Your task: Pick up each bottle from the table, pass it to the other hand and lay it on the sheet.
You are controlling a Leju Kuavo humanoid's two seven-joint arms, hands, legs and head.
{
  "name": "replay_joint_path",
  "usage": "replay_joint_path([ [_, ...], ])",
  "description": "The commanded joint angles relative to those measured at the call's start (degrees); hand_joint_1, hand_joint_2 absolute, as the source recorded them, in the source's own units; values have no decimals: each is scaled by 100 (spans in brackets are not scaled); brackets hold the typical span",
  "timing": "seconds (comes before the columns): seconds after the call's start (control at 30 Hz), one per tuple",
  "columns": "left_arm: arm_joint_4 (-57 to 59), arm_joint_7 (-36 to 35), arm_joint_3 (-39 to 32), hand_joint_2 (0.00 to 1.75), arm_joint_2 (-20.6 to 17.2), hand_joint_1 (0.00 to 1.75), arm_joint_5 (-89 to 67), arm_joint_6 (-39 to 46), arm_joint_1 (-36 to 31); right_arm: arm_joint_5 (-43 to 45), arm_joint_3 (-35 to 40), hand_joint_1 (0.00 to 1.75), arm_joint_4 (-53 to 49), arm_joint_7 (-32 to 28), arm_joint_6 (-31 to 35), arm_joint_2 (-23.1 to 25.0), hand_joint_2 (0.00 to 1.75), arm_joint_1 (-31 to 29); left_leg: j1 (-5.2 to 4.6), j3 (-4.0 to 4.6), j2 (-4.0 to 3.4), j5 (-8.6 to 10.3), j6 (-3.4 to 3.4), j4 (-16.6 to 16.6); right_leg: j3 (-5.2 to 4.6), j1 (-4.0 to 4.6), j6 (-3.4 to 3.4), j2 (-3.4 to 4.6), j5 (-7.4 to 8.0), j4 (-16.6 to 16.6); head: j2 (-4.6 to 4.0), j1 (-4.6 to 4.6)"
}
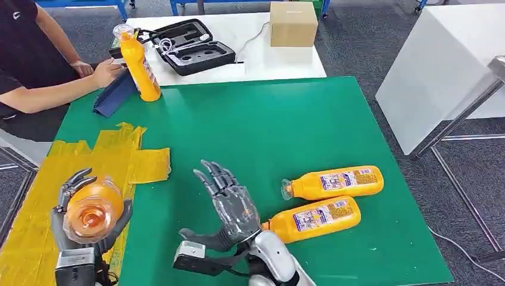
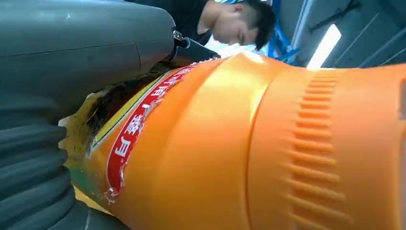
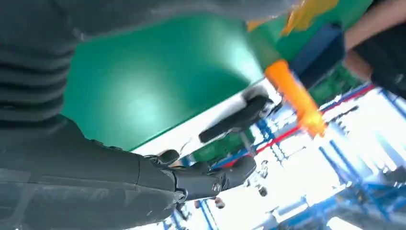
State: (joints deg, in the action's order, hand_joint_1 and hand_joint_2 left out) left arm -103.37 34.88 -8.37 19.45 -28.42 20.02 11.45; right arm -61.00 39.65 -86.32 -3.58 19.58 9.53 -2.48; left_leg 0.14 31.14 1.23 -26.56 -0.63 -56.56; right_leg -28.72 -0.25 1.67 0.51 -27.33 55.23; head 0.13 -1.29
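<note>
Head view: the left hand (image 1: 89,217) grips an orange bottle (image 1: 94,210) with its cap end turned up toward the camera, so its long axis runs roughly along the line of sight. It hangs over the yellow sheet (image 1: 128,156) taped at the left of the green counter (image 1: 268,119); judged from this, the coming move is to tip that axis flat and lay the bottle down right below. The right hand (image 1: 229,205) stands just beside, fingers spread, holding nothing. Two more bottles (image 1: 333,183) lie on their sides to its right, nearer that hand; another stands upright (image 1: 139,59) at the far edge by a person's hand (image 1: 107,72)

Left wrist view: the held bottle (image 2: 230,143) sits against the hand (image 2: 43,158)

Right wrist view: the right hand (image 3: 143,177) holds nothing, its fingers (image 3: 215,178) stretched out; the upright bottle (image 3: 294,96) stands well apart
</note>
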Motion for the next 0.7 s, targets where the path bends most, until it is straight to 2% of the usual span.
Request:
replay_joint_path([
  [0.03,-358,315,43,175,-30,175,-880,887,132,105,-390,0,-583,42,-70,-459,0,205,2,-3,-4,1,1,1,5,3,1,-5,2,-5,0,0],
  [0.13,-294,-125,359,175,-219,175,-2349,1841,394,688,-812,0,-883,-178,-475,-885,0,448,10,-7,0,1,0,0,18,11,1,-15,4,-15,0,0],
  [0.23,319,-622,634,175,-442,175,-3147,1998,351,1000,-1090,0,-1231,-321,-869,-1409,0,955,1,-23,24,4,-3,13,35,1,4,-36,-2,-24,0,-2],
  [0.33,904,-769,330,175,-253,175,-4254,1998,225,1440,-1116,0,-1580,-367,-1007,-2119,0,1542,2,-33,51,7,-6,18,57,3,7,-65,-2,-44,0,0],
  [0.37,1085,-882,181,175,-217,175,-4676,1998,131,1589,-1084,0,-1781,-342,-953,-2407,0,1773,-5,-27,36,5,-5,16,40,-6,5,-43,-2,-31,0,0],
  [0.43,1717,-1376,128,175,-355,175,-5420,1998,-39,1777,-1098,0,-2088,-322,-835,-2778,0,2155,-16,-24,40,3,-7,12,40,-20,6,-48,-5,-27,0,0],
  [0.47,2192,-1817,335,175,-521,175,-5683,1998,-197,1814,-1103,0,-2175,-172,-812,-2919,175,2301,-20,-19,36,3,-7,13,30,-23,5,-41,-4,-22,0,-2],
  [0.57,3740,-2752,690,175,-953,175,-6158,1963,-756,1696,-1202,0,-2096,393,-670,-3126,175,2422,-33,-25,44,6,-8,21,38,-36,3,-52,-2,-32,0,-2],
  [0.7,3912,-2887,787,175,-1015,175,-6158,1998,-858,1699,-1225,0,-2047,397,-665,-3122,175,2377,-40,-11,16,2,-7,8,8,-39,2,-22,1,-14,0,-2],
])
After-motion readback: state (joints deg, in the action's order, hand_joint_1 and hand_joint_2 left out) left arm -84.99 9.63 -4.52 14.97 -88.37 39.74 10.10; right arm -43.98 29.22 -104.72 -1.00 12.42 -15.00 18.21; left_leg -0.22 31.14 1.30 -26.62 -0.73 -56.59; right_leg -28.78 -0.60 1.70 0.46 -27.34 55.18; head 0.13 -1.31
